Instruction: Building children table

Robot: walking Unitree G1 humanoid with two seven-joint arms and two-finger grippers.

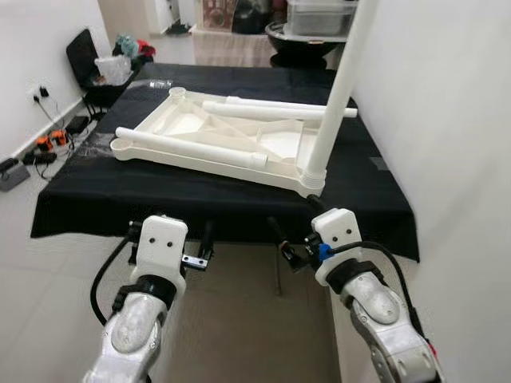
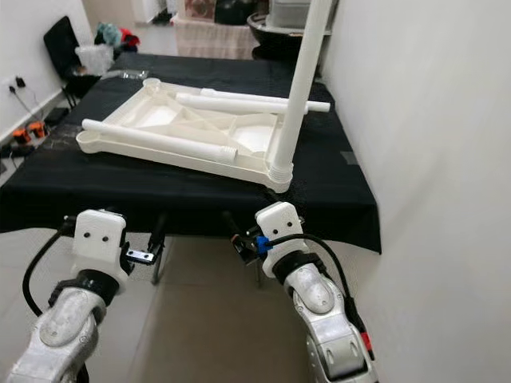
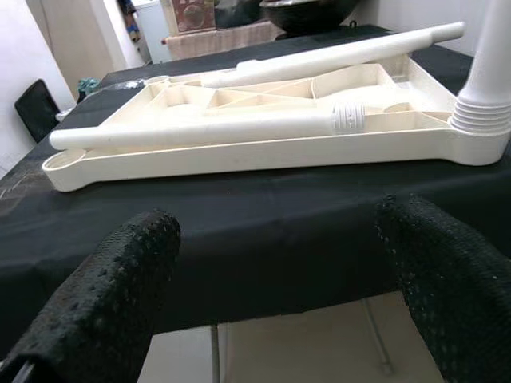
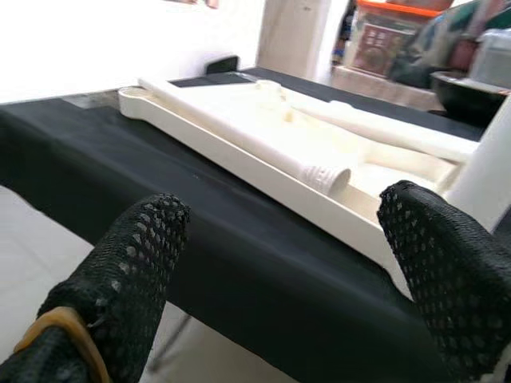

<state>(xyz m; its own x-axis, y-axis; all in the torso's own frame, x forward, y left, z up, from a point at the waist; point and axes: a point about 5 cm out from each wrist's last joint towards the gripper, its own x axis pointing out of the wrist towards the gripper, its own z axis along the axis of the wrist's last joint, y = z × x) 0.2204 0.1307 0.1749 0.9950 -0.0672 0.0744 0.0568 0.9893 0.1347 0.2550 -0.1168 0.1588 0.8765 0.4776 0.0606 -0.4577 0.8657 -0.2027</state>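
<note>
A cream plastic table top (image 1: pixel 200 128) lies upside down on the black-clothed table (image 1: pixel 96 191). One cream leg (image 1: pixel 339 88) stands upright in its near right corner socket. Three loose legs lie across the underside, one near the front (image 1: pixel 188 146) and two further back (image 1: pixel 271 109). My left gripper (image 3: pixel 279 231) hovers open just in front of the table's near edge, left of centre, with nothing between its fingers (image 1: pixel 209 234). My right gripper (image 4: pixel 287 211) is also open and empty, low by the near edge, close below the upright leg's corner.
A white wall (image 1: pixel 447 96) runs close along the table's right side. At the back left are a black chair (image 1: pixel 84 56) with bags and, on the floor, cables and plugs (image 1: pixel 48 144). Storage boxes (image 1: pixel 319 16) stand beyond the far end.
</note>
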